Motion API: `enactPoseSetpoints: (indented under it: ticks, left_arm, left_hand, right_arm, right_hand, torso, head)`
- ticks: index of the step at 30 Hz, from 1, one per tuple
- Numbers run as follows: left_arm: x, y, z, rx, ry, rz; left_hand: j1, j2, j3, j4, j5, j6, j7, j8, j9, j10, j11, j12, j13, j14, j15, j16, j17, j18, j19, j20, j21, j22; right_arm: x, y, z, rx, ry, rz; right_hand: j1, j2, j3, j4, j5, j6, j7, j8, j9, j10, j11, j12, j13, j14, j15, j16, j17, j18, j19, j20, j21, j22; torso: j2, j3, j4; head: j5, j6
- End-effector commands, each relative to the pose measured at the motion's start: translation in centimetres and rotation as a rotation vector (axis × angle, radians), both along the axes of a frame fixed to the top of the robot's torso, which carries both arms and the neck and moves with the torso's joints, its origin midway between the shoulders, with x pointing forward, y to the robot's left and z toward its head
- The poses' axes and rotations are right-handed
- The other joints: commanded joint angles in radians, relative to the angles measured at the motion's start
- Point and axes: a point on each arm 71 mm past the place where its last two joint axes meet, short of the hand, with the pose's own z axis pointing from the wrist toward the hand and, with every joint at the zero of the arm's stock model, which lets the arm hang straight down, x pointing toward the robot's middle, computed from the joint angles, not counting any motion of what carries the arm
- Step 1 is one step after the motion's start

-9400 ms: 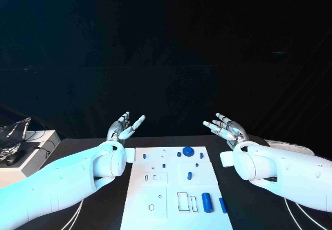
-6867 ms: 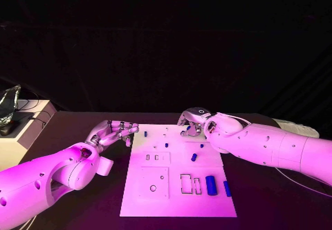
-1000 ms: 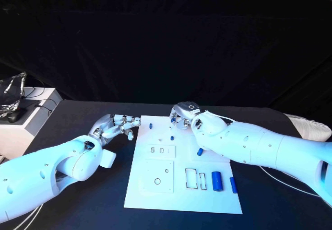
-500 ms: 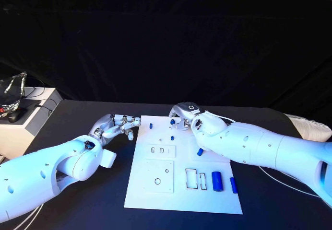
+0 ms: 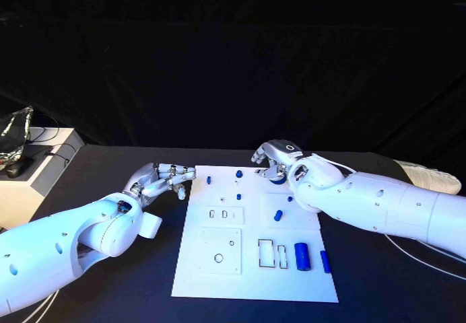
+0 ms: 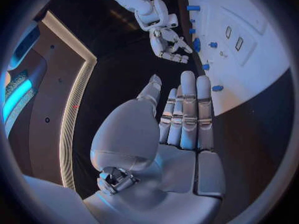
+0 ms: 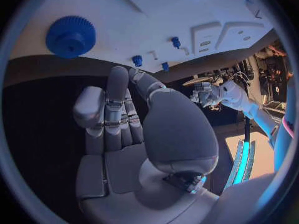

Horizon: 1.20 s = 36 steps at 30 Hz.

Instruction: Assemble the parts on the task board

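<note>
You have one black table (image 5: 116, 168) with one white task board (image 5: 248, 269) lying in the middle of it. Two white arms reach in. Your left hand (image 5: 165, 178) hovers just beside the board's far left corner, fingers straight and close together, grasping nothing. Your right hand (image 5: 277, 161) sits over the board's far edge with its fingers curled downward; nothing sits in its palm in the right wrist view, and the blue gear (image 7: 70, 36) lies free on the board just beyond the fingertips (image 7: 115, 74).

Count the blue parts on the board: one gear, one large cylinder (image 5: 302, 256) near the right edge toward you, one slimmer bar (image 5: 324, 261) just beside it at the board's rim, one short peg (image 5: 278, 215) mid-board, and five small pegs in the far half (image 5: 239, 173), (image 5: 207, 180), (image 5: 238, 197).

One white box (image 5: 29, 175) stands off the table's left side.
</note>
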Motion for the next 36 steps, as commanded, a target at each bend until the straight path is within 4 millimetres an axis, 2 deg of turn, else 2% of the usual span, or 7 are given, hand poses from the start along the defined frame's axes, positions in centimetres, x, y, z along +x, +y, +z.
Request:
enactPoseSetpoints:
  ticks: [1,5,9,12,13,22,36]
  left_arm:
    - [0.0,-0.2,0.1,-0.015,-0.005,-0.010]
    - [0.1,-0.2,0.1,-0.017,-0.005,-0.012]
    - [0.1,-0.3,0.1,-0.019,-0.005,-0.016]
    - [0.1,-0.4,0.0,-0.020,-0.004,-0.018]
    - [0.1,-0.4,0.0,-0.020,-0.004,-0.019]
    - [0.1,-0.5,0.0,-0.022,-0.004,-0.023]
    - [-0.1,-0.7,0.1,-0.027,-0.005,-0.033]
  left_hand:
    - [0.004,0.009,-0.001,-0.007,-0.001,-0.005,0.002,-0.002,0.001,-0.009,-0.001,-0.001,0.001,-0.003,0.007,0.006,-0.001,0.014,0.000,0.007,0.004,0.001]
    - [0.004,0.010,-0.001,-0.008,-0.001,-0.004,0.001,-0.002,0.001,-0.007,-0.002,0.000,0.001,-0.003,0.007,0.006,-0.002,0.014,0.000,0.007,0.004,0.001]
    - [0.004,0.008,-0.001,-0.008,-0.001,-0.004,0.000,-0.002,0.001,-0.007,-0.002,-0.001,0.001,-0.003,0.006,0.006,-0.002,0.014,-0.001,0.007,0.004,0.001]
    - [0.003,0.008,-0.002,-0.008,-0.001,-0.004,-0.001,-0.002,0.001,-0.006,-0.003,0.000,0.001,-0.004,0.006,0.006,-0.003,0.014,-0.001,0.007,0.004,0.001]
    - [0.003,0.008,-0.002,-0.008,-0.001,-0.004,-0.001,-0.002,0.001,-0.006,-0.003,0.000,0.001,-0.004,0.006,0.006,-0.003,0.014,-0.001,0.007,0.004,0.001]
    - [0.003,0.008,-0.002,-0.008,-0.001,-0.004,-0.001,-0.002,0.001,-0.006,-0.003,0.000,0.001,-0.004,0.006,0.006,-0.003,0.014,-0.001,0.007,0.004,0.001]
    - [0.004,0.008,-0.001,-0.009,-0.001,-0.004,-0.002,-0.002,0.001,-0.005,-0.003,-0.001,0.001,-0.003,0.006,0.007,-0.003,0.013,-0.001,0.007,0.004,0.002]
  right_arm:
    - [-0.1,-1.4,0.7,0.074,0.035,-0.021]
    - [-0.1,-3.9,1.2,0.089,0.101,-0.067]
    - [0.1,-5.7,1.0,0.085,0.173,-0.108]
    - [0.3,-6.5,0.8,0.076,0.214,-0.130]
    - [0.3,-6.6,0.7,0.072,0.225,-0.136]
    - [1.2,-7.2,-0.1,0.023,0.283,-0.174]
    - [2.5,-6.1,-1.0,0.006,0.288,-0.200]
  right_hand:
    - [-0.003,0.000,-0.018,-0.005,0.001,0.002,-0.002,0.004,0.000,0.134,-0.055,0.022,0.013,0.008,-0.018,0.015,0.008,-0.024,0.072,-0.018,0.060,0.055]
    - [0.007,0.006,-0.161,-0.008,0.045,-0.001,-0.015,0.005,0.001,0.175,-0.087,0.193,0.206,0.009,-0.044,0.053,0.040,-0.055,0.076,-0.048,0.174,0.109]
    - [0.005,0.031,-0.278,0.016,0.064,-0.030,-0.008,0.007,0.001,-0.019,-0.087,0.615,0.688,-0.004,-0.040,0.114,0.092,-0.073,0.081,-0.049,0.293,0.167]
    - [0.011,0.030,-0.292,0.030,0.066,-0.041,-0.011,0.010,0.002,-0.039,-0.084,0.699,0.799,0.011,-0.037,0.197,0.154,-0.064,0.078,-0.044,0.273,0.162]
    - [0.012,0.029,-0.293,0.042,0.065,-0.039,-0.006,0.011,0.003,-0.077,-0.077,0.741,0.869,-0.084,-0.027,0.340,0.301,-0.056,0.080,-0.035,0.241,0.149]
    - [0.003,-0.001,-0.293,0.081,0.064,-0.067,0.000,0.009,0.002,0.008,-0.064,0.926,1.069,-0.054,-0.012,0.379,0.577,-0.063,0.085,-0.018,0.332,0.178]
    - [0.007,-0.015,-0.284,0.112,0.067,-0.090,0.007,0.011,0.003,0.017,-0.059,0.956,1.100,-0.041,-0.006,0.372,0.686,-0.065,0.086,-0.010,0.370,0.184]
  torso:
    - [0.000,0.0048,-0.0104]
    - [0.000,0.0088,-0.0147]
    - [0.002,0.0100,-0.0161]
    - [0.003,0.0106,-0.0154]
    - [0.003,0.0097,-0.0139]
    - [0.004,0.0083,-0.0133]
    - [0.010,0.0069,-0.0038]
  head:
    - [-0.002,0.005]
    - [-0.004,0.009]
    - [-0.008,0.012]
    - [-0.014,0.009]
    - [-0.017,0.009]
    - [-0.020,0.005]
    - [-0.030,-0.001]
